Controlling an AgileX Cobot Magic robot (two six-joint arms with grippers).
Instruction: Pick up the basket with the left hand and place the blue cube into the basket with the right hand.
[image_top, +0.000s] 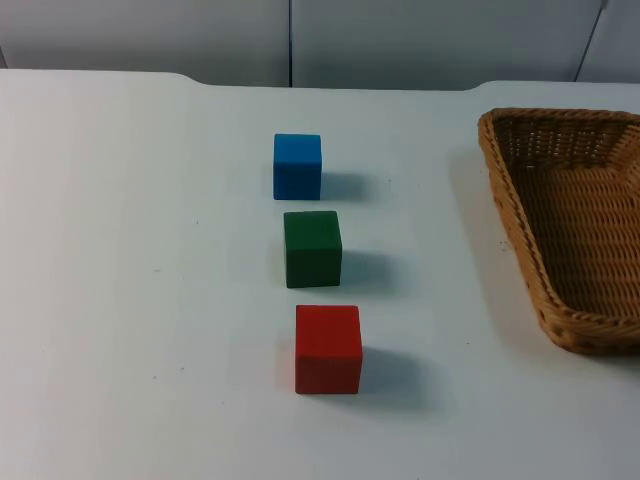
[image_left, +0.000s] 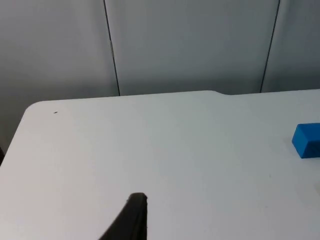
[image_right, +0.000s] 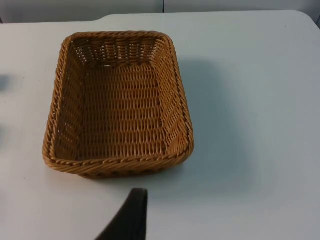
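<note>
The blue cube (image_top: 297, 165) stands on the white table, farthest back in a row of three cubes near the middle. The woven brown basket (image_top: 520, 200) rests empty on the table at the right side. My left gripper (image_left: 134, 220) is held back above bare table, and the blue cube (image_left: 307, 140) lies well off to its side. My right gripper (image_right: 131, 217) hangs a short way off one short side of the basket (image_right: 120, 165), not touching it. Neither gripper holds anything that I can see.
A green cube (image_top: 312, 248) sits just in front of the blue one, and a red cube (image_top: 327, 348) in front of that. The grey partition wall (image_top: 300, 40) closes off the table's far edge. The table's left half is bare.
</note>
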